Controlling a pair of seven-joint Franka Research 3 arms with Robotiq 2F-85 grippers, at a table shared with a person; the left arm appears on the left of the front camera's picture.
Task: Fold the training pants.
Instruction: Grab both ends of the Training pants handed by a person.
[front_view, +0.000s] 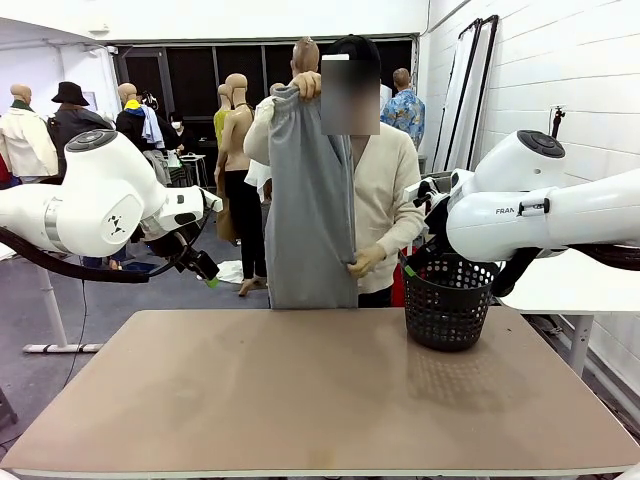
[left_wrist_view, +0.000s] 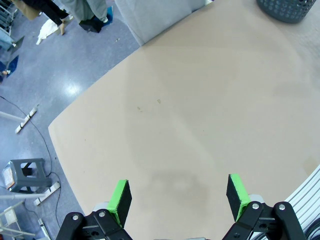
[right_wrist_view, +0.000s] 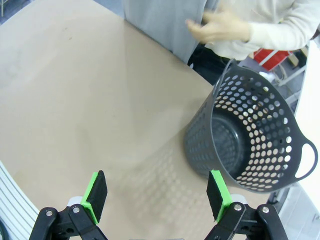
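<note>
**A:** The left pincer (left_wrist_view: 178, 196) is spread wide, its green pads (left_wrist_view: 120, 197) well apart. It has hold of nothing and hangs over the brown table (left_wrist_view: 200, 100).

**B:** Same on the other side. The right pincer (right_wrist_view: 156, 194) is wide open and empty, also above the tabletop.

**A:** And the training pants (front_view: 310, 210)?

**B:** They're off the table, at its far side. The person holds them up as one long, light grey panel. One hand (front_view: 307, 85) pinches the bunched top at head height, and the other hand (front_view: 365, 262) grips the right edge low down. The cloth is smooth and soft, with a few long vertical creases. Its bottom drops behind the table's far edge.

**A:** What's around them?

**B:** A dark, hole-patterned basket (front_view: 447, 300) with loop handles stands upright on the table's right side. It's just beside the right arm and right of the pants. From the right wrist it looks empty.

**A:** Is anything in the way?

**B:** Open tabletop lies between both pincers and the cloth. The basket sits off to one side of the right pincer's line.

**A:** Any writing?

**B:** "FRAN" (front_view: 505, 211) in dark letters on the right arm, with the rest cut off. The left arm has a small dark logo (front_view: 118, 224) that I can't read.
</note>
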